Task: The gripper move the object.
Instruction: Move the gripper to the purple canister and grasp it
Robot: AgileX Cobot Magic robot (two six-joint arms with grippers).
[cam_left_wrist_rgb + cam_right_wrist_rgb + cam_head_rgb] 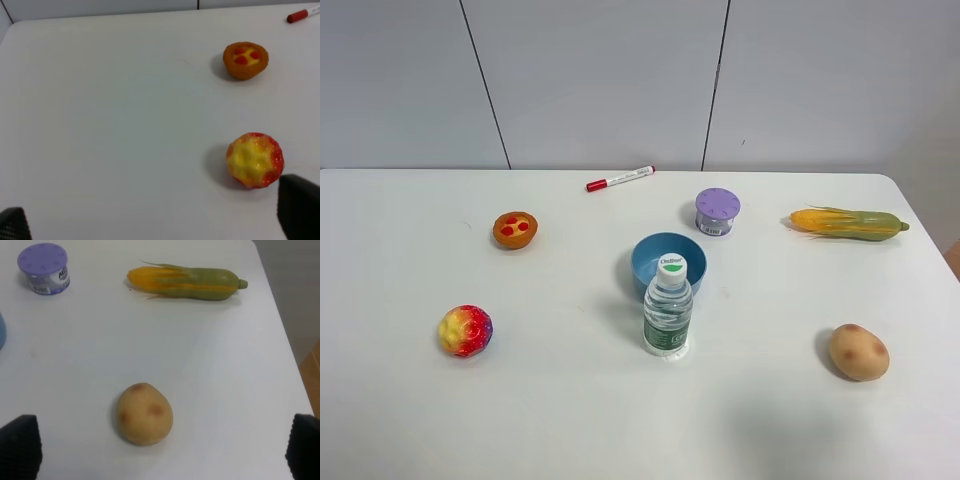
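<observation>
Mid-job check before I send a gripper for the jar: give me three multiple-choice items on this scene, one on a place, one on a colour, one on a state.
1. Where does the purple-lidded jar stand?
A. Inside the blue bowl.
B. On the table, farther back than the blue bowl and apart from it.
C. Tipped over against the blue bowl.

2. What colour is the cap of the marker?
A. Red.
B. Green.
C. Black.

3. How is the right gripper?
A. Shut on the jar.
B. Shut on the marker.
C. Open, holding nothing.

Answers: 1 B, bare table shows between jar and bowl in the high view. 2 A, the marker's capped end is red. 3 C, its jaws stand wide apart in the right wrist view, gripping nothing.
</observation>
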